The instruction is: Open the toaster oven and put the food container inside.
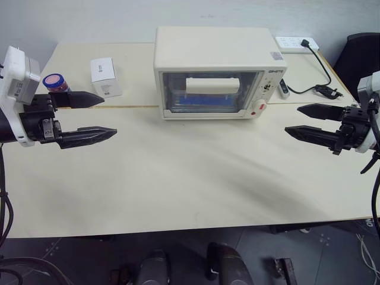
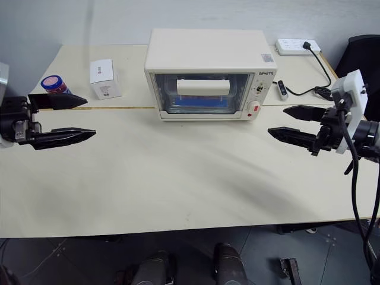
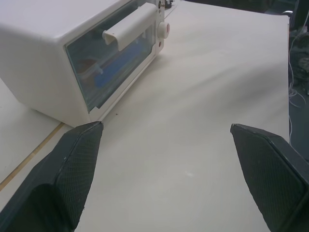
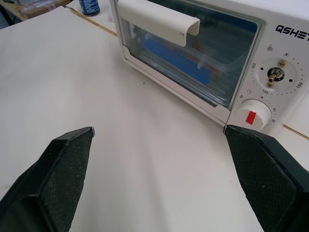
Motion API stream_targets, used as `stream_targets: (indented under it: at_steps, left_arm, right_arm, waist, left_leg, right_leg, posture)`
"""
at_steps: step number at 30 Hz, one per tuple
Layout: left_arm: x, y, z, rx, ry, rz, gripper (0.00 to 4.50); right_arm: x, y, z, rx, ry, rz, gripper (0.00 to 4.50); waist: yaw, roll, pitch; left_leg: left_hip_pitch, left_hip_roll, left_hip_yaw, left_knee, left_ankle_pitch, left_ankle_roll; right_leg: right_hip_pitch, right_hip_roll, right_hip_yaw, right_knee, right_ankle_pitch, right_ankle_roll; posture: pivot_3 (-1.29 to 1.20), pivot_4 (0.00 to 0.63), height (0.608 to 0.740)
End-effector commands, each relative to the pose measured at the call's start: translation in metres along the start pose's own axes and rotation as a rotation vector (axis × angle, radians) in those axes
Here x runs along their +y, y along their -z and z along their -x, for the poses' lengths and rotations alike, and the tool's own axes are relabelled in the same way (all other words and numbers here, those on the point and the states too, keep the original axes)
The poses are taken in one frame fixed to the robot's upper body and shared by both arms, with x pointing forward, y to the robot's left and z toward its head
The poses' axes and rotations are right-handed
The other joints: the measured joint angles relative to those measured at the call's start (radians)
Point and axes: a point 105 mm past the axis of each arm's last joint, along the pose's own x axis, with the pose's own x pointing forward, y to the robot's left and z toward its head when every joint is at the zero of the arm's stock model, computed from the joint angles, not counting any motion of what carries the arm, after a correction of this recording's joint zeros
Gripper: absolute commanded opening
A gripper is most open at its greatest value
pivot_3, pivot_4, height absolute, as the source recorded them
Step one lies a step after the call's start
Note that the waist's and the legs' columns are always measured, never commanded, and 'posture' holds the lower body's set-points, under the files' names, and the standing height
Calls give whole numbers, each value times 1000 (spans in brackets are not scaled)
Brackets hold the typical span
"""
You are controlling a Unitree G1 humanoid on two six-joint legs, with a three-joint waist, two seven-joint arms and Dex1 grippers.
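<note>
Left end effector (image 1: 108, 114) at 9 o'clock and right end effector (image 1: 292, 120) at 3 o'clock hover over the desk (image 1: 190, 184), fingers spread, empty. Between them at 12 o'clock sits the toaster oven (image 1: 217, 71), door shut, the food container (image 4: 181, 60) visible inside behind the glass; a white carton (image 1: 105, 76) and blue-lidded jar (image 1: 55, 82) stand toward 10 o'clock

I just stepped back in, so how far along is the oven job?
Looks finished: the food container sits inside the toaster oven, behind its closed glass door. Nothing in hand: left gripper and right gripper hang open, apart from it. Nothing visibly left.
</note>
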Motion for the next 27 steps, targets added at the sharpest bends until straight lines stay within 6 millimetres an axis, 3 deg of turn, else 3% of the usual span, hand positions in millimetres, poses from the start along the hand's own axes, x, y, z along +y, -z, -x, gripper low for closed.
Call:
stream_targets:
  at_steps: [1,27]
  left_arm:
    - [0,-10,7,-8,-20,-48,4500]
    - [0,-10,7,-8,-20,-48,4500]
  right_arm:
    - [2,-15,8,-35,13,58,4477]
    - [2,-15,8,-35,13,58,4477]
  waist:
    - [0,0,0]
    - [0,0,0]
  left_leg:
    - [0,0,0,0,0,0]
    - [0,0,0,0,0,0]
  right_leg:
    - [0,0,0,0,0,0]
    - [0,0,0,0,0,0]
  posture:
    - [0,150,740]
    - [0,150,740]
